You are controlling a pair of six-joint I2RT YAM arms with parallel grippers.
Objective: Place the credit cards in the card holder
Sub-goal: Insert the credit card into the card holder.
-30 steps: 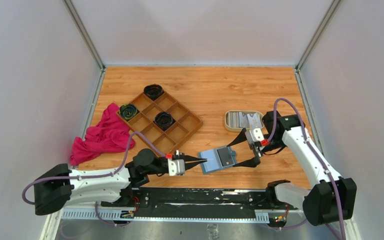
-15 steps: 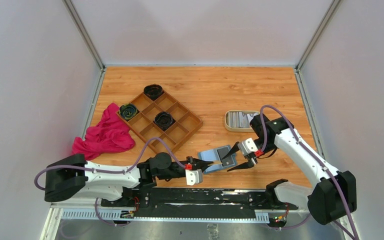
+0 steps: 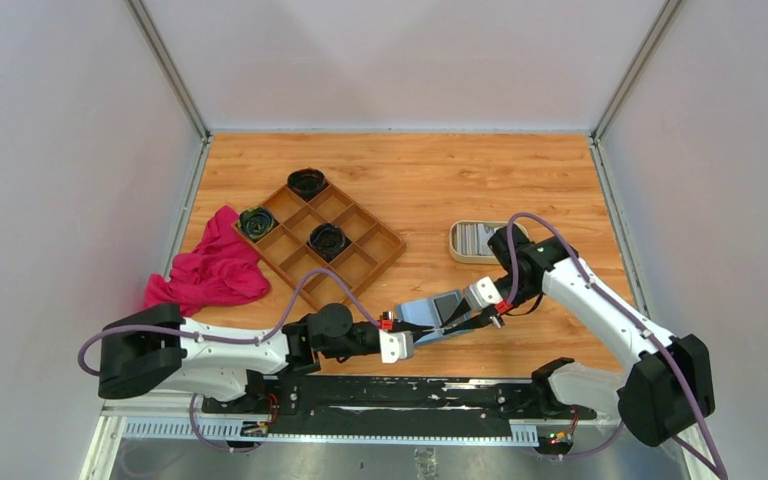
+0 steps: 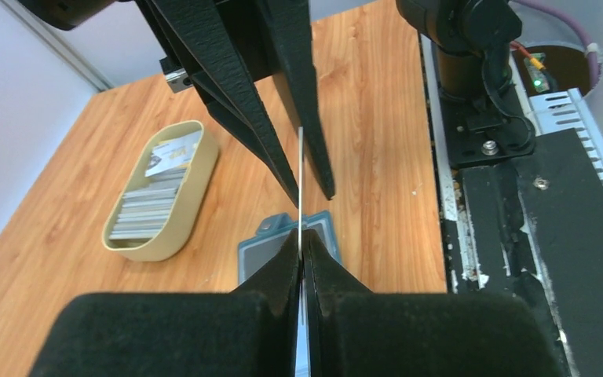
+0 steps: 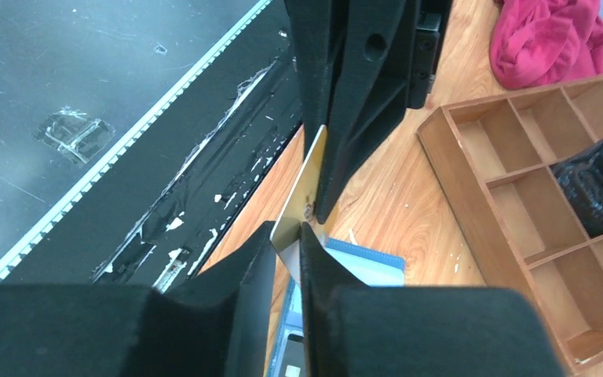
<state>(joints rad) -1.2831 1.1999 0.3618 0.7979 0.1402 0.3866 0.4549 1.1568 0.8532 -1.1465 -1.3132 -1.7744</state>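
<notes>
1. Because the card point(image 5: 302, 184) is thin, light, stiff plastic with smooth faces, it is judged likely to slip or pivot in a light pinch. Take hold flat on both faces, well in from the edge.
2. Location: 1 card stands on edge in the air over the blue card holder point(image 3: 428, 312), which lies on the table point(image 3: 440, 180). The remaining cards point(image 4: 149, 206) are stacked in the cream tray point(image 4: 165, 239), well apart from the holder.
3. State of the left gripper point(image 4: 301, 239): clamped tight on 1 end of the card, fingertips pressed against both faces.
4. State of the right gripper point(image 5: 286, 236): narrow, with 1 finger on each side of the opposite end of the card. The left wrist view shows a slim gap on either side, so no firm grip is confirmed.
5. Card holder handling: soft, flat and light. It is judged liable to slide on the wood when a card is pushed into a slot, so it probably needs pinning at a corner clear of the slots.
6. Caution: squeezing near a corner may bow or twist the card. Keep its leading edge level with the slot mouth.
</notes>
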